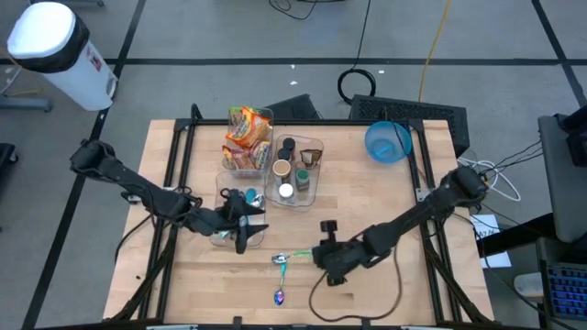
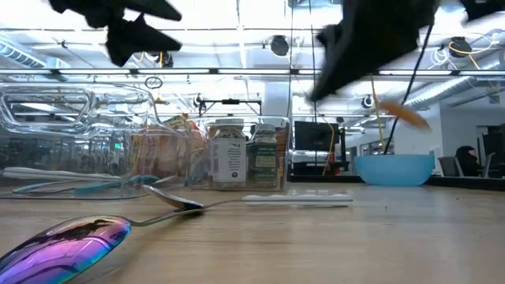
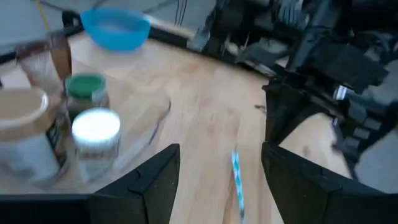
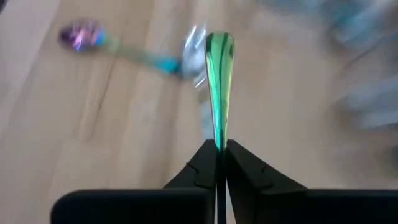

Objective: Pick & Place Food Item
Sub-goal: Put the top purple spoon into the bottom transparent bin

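Orange noodle packets (image 1: 248, 128) stand in a clear bin (image 1: 246, 158) at the table's far middle. Jars (image 1: 286, 174) fill the clear bin beside it. My left gripper (image 1: 249, 223) hangs open above a clear container (image 1: 225, 197), nothing between its fingers (image 3: 155, 180). My right gripper (image 1: 319, 254) is shut on a slim green-handled utensil (image 4: 219, 81). Beyond it a silver spoon bowl (image 1: 278, 260) and a purple spoon (image 1: 280, 295) lie on the wood. My right gripper pinches the narrow end of the green handle (image 4: 219, 142) between its two shut fingers. The fingers slant downward from the table's right and lie along the handle. The handle runs straight out past the fingertips to a wider rounded end (image 4: 219, 40). Whether that end rests on the table, I cannot tell.
A blue bowl (image 1: 388, 142) sits at the far right corner. Black rails (image 1: 174, 174) run along both table sides. A cable (image 1: 367, 298) loops on the wood below my right arm. Bare wood lies at the near left and near right.
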Controlling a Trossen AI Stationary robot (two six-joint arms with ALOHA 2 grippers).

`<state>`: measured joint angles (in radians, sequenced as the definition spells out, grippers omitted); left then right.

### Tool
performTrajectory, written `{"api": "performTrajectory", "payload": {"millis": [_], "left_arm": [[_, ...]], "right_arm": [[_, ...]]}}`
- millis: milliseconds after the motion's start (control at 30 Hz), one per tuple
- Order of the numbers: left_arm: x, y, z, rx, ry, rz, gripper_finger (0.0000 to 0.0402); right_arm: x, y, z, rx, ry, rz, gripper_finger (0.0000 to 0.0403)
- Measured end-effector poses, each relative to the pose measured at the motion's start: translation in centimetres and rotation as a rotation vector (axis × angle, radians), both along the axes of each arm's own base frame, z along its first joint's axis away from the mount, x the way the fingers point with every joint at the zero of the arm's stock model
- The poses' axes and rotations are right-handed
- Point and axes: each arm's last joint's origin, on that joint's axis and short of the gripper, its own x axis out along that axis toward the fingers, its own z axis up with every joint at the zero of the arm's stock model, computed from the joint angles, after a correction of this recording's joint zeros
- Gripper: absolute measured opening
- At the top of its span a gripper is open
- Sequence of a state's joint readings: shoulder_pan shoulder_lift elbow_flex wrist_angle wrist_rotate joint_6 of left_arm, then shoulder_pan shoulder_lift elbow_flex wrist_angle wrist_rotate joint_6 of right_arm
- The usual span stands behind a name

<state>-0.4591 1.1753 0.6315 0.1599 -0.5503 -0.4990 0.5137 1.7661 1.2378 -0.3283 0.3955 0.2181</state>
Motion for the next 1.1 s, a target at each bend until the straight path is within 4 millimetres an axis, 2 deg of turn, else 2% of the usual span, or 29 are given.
{"api": "performTrajectory", "payload": {"millis": [133,233,567,900,1000,1100], "left_arm": [[0.9,0.3,0.8,-0.007,-0.105,0.015,0.0235],[1.7,0.5,1.2,-0.035,-0.185,0.021,0.0235],[4.5,0.0,-1.3,-0.073,-0.215,-0.073,0.0234],[5.1,0.1,-1.9,-0.076,-0.218,-0.074,0.0232],[5.1,0.2,-1.9,-0.076,-0.217,-0.072,0.0205],[5.1,0.3,-2.0,-0.093,-0.216,-0.066,0.0151]], "right_arm": [[-0.7,-0.8,2.9,-0.227,-0.18,-0.138,0.0007],[-0.8,-1.3,4.1,-0.353,-0.274,-0.245,0.0006],[1.0,-0.5,2.8,-0.496,-0.322,-0.202,0.0004],[1.5,-0.5,2.9,-0.509,-0.357,-0.219,0.0004],[1.5,-0.5,3.0,-0.502,-0.365,-0.219,0.0004],[1.5,-0.5,3.0,-0.501,-0.365,-0.219,0.0004]]}}
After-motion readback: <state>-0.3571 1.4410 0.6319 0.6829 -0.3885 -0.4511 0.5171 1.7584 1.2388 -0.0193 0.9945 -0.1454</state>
